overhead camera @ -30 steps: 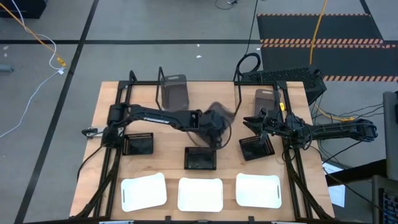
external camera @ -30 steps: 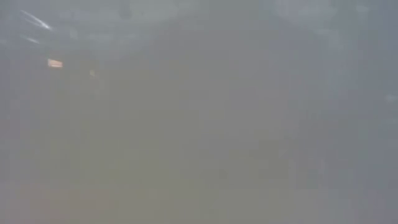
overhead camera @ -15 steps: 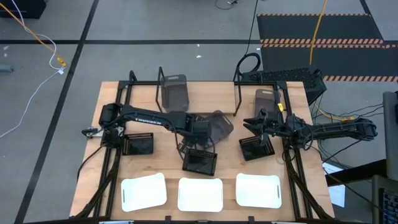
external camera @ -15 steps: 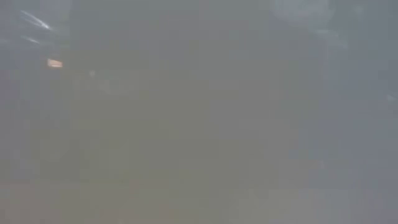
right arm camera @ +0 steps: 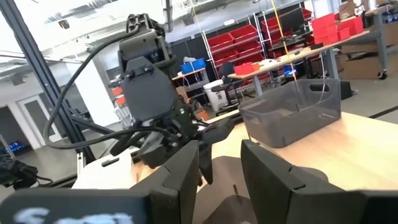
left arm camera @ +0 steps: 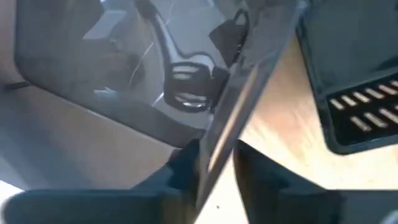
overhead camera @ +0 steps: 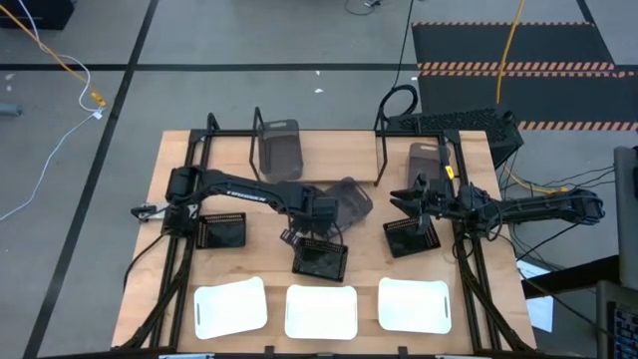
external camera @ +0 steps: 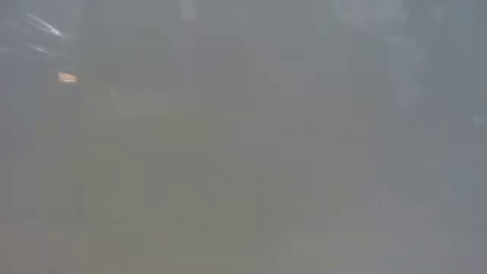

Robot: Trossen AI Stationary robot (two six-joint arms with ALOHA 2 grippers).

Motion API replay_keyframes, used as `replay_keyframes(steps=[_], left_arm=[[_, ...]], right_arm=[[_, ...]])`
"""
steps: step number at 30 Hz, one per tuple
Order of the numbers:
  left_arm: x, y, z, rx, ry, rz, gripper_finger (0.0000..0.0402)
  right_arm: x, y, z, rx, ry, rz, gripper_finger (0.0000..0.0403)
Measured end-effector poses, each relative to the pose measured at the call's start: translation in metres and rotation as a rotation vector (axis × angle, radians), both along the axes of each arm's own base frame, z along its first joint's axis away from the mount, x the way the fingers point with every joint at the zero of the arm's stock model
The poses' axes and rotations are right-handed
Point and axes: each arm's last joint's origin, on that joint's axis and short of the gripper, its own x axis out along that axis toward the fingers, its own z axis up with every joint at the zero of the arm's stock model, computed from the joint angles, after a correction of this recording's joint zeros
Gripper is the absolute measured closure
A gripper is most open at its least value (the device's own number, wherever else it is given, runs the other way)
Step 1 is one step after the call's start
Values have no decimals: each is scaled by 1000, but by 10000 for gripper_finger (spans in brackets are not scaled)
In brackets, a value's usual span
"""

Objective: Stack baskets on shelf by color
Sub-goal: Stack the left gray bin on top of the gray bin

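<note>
Left gripper point(overhead camera: 317, 207) retreated toward table centre, fingers point(left arm camera: 186, 168) closing around grey basket point(overhead camera: 344, 199) wall; light, stiff. Right gripper point(overhead camera: 417, 207) idle, parted.

High view overhead, angled down on whole tabletop point(overhead camera: 159, 179). Low view fogged. Wrist views close; right wrist sees left arm point(right arm camera: 146, 81).

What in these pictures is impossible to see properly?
- Low view: all grey haze; nothing of the table shows.
- Left wrist view: the left gripper is closing around a grey basket's wall; the wall blocks what lies beyond.
- Tabletop: partly hidden by the arms.
</note>
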Motion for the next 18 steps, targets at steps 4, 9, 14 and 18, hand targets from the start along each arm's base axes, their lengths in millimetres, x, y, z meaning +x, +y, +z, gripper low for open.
replay_keyframes(steps=[4,9,14,18], left_arm=[[0,0,9,4,-24,-21,388],[-2,-2,38,19,-103,-70,393],[-12,-3,87,31,-249,-74,395],[-30,-1,135,87,-406,24,398]], right_arm=[[0,0,0,-9,0,-7,289],[0,0,0,-16,0,-8,289],[0,0,1,-16,-6,-8,289],[0,0,1,-17,-4,-8,289]])
